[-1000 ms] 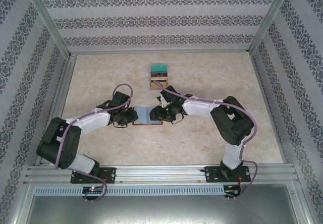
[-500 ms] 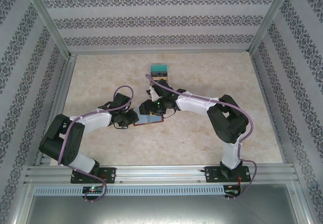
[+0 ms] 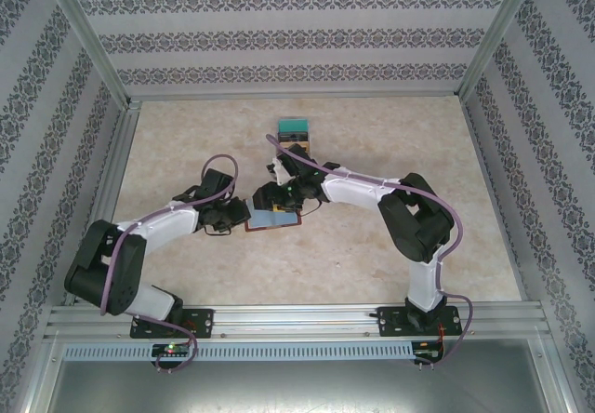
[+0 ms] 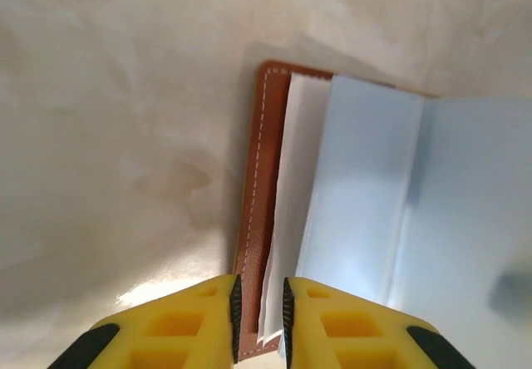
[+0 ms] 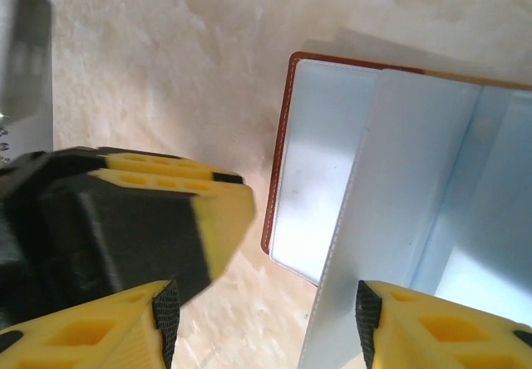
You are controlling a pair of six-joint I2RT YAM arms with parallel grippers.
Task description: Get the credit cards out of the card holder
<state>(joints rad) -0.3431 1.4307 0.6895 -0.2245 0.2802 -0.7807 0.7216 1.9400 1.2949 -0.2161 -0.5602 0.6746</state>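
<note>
Left tool (image 4: 258,311): slightly open at card holder (image 4: 253,194) leather edge.
Card holder: open on tabletop (image 4: 108,136), between both tools.
Right tool (image 5: 262,319): released, straddling sleeve page (image 5: 399,186).
Handling: light, floppy, probably slick; pinch credit cards by an exposed edge.

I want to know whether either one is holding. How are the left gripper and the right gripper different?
The left gripper is nearly shut, while the right gripper is wide open. The left gripper pinches nothing at the card holder's brown edge; the right gripper just has a blue page standing between its jaws. Both have yellow fingers and work on the same open card holder.
</note>
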